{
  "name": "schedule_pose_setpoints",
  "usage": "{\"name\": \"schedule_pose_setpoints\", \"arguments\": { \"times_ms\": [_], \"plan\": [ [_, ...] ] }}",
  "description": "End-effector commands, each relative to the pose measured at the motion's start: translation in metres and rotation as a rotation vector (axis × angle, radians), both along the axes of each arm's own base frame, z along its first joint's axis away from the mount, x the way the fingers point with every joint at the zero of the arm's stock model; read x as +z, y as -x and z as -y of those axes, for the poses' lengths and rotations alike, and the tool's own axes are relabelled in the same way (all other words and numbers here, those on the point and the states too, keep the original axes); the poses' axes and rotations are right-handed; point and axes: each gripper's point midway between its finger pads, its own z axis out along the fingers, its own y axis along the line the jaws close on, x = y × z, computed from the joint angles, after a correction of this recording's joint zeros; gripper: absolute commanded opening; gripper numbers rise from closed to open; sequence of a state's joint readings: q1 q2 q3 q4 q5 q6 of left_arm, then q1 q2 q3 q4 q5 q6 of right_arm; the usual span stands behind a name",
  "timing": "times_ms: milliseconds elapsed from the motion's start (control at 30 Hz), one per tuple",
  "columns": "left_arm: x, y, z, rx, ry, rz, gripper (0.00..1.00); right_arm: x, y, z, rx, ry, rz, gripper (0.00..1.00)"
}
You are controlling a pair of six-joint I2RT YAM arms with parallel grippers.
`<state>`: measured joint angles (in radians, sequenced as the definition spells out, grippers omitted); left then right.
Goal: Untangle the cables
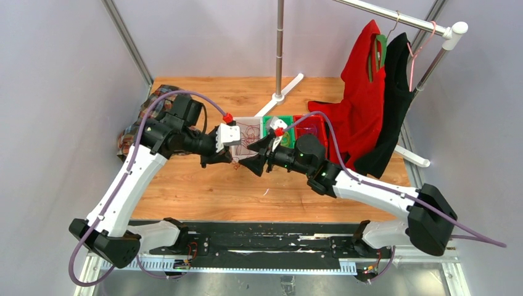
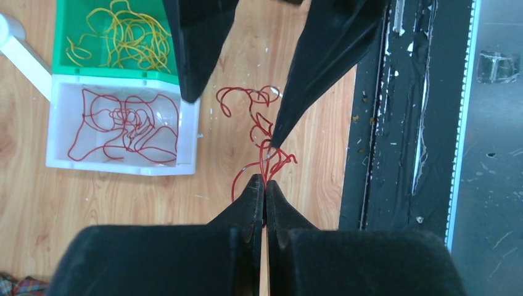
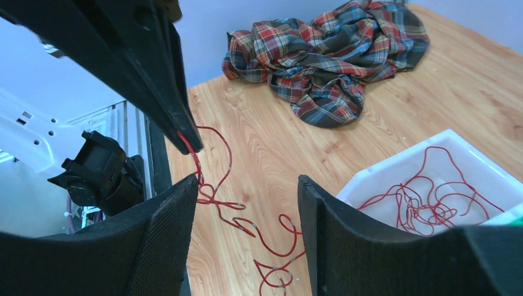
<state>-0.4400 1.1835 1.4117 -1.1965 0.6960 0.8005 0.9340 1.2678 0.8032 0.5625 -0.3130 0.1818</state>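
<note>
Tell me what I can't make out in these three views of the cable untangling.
Top view: the red cable is too small, mostly covered by the left gripper and right gripper.
Top view: the red bin, contents too small to tell.
Left wrist view: the green bin is cut off by the top edge.
Right wrist view: the white bin is partly behind the right gripper's finger.

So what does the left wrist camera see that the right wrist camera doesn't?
Only the left wrist view shows the yellow cables lying in a green bin. Only the right wrist view shows the whole crumpled plaid cloth; the left one catches just a scrap of it. Both show the loose red cable hanging above the wooden table, the white bin holding more red cables, the left tool shut on the loose red cable, and the right tool standing open by it.
</note>
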Motion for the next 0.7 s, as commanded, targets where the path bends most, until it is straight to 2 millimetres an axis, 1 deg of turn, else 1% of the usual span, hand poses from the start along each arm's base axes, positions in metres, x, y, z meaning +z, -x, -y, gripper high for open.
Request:
{"name": "schedule_pose_setpoints", "arguments": {
  "times_ms": [0, 100, 200, 267, 333, 400, 500, 567, 667],
  "plan": [
    [0.022, 0.005, 0.007, -0.025, 0.055, 0.011, 0.0, 0.006, 0.001, -0.021, 0.06, -0.028, 0.016, 0.56],
    [0.029, 0.004, 0.008, -0.023, 0.068, 0.024, 0.01, -0.008, -0.008, -0.027, 0.034, -0.014, -0.006, 0.46],
    [0.036, 0.0, 0.008, -0.026, 0.069, 0.056, 0.0, -0.025, -0.018, -0.026, -0.02, 0.009, -0.027, 0.37],
    [0.041, -0.005, 0.008, -0.028, 0.064, 0.083, 0.0, -0.039, -0.024, -0.024, -0.051, 0.025, -0.035, 0.33],
    [0.041, -0.015, 0.007, -0.026, 0.037, 0.113, 0.01, -0.055, -0.029, -0.02, -0.085, 0.044, -0.049, 0.32],
    [0.036, -0.03, 0.004, -0.016, -0.013, 0.145, 0.01, -0.074, -0.034, -0.015, -0.117, 0.079, -0.068, 0.32],
    [0.024, -0.059, 0.001, 0.013, -0.098, 0.173, 0.0, -0.091, -0.043, -0.004, -0.183, 0.108, -0.092, 0.32],
    [0.017, -0.087, -0.001, 0.084, -0.139, 0.206, 0.0, -0.101, -0.051, 0.007, -0.251, 0.136, -0.101, 0.37],
    [0.008, -0.129, -0.002, 0.181, -0.167, 0.298, 0.0, -0.115, -0.067, 0.035, -0.406, 0.194, -0.116, 0.47]
  ]
}}
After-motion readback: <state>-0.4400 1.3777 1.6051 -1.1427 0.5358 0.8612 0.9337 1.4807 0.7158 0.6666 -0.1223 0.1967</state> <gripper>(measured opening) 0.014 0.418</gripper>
